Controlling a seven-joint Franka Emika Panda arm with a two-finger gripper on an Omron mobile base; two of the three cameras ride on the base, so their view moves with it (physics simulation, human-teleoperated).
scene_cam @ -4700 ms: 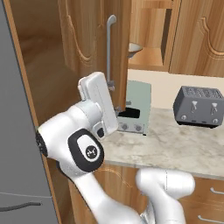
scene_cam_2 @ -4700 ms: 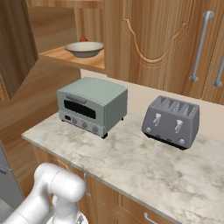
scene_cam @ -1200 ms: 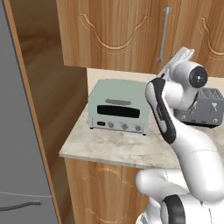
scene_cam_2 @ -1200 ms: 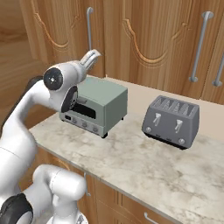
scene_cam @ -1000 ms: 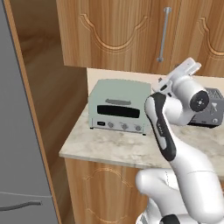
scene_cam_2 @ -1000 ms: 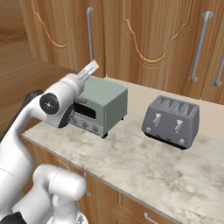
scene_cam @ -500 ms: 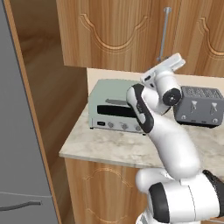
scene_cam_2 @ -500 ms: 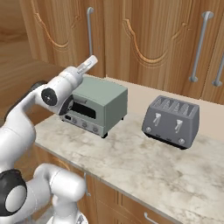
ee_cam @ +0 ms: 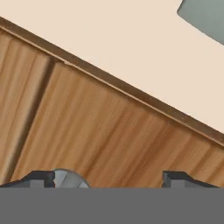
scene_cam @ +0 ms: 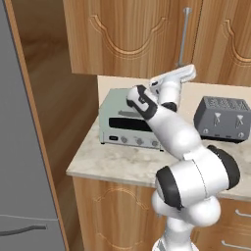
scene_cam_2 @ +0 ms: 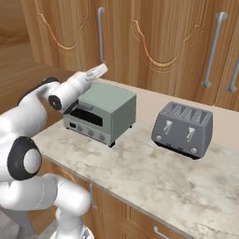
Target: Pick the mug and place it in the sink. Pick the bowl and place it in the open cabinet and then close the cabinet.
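Note:
The light-brown cabinet (scene_cam: 132,34) on the wall stands with its arched door shut; its grey bar handle (scene_cam: 184,37) runs down the door's right side, and the same handle (scene_cam_2: 101,32) shows in the right base view. My gripper (scene_cam: 188,72) hovers just below the handle's lower end, above the toaster oven, jaws wide apart and empty. In the hand view the gripper (ee_cam: 107,179) faces the wooden door, with the handle's round grey end (ee_cam: 65,178) beside the left fingertip (ee_cam: 43,178). The mug and sink are out of view; the bowl is hidden.
A pale green toaster oven (scene_cam: 130,125) sits on the marble counter (scene_cam_2: 140,172) under my hand. A grey four-slot toaster (scene_cam_2: 184,128) stands to its right. A tall grey fridge (scene_cam: 24,147) borders the left. More shut wall cabinets (scene_cam_2: 186,42) hang to the right.
The cabinet door, open at first with the bowl on its shelf, is now shut. Over the last second my hand shifted left near the handle's lower end, jaws staying open.

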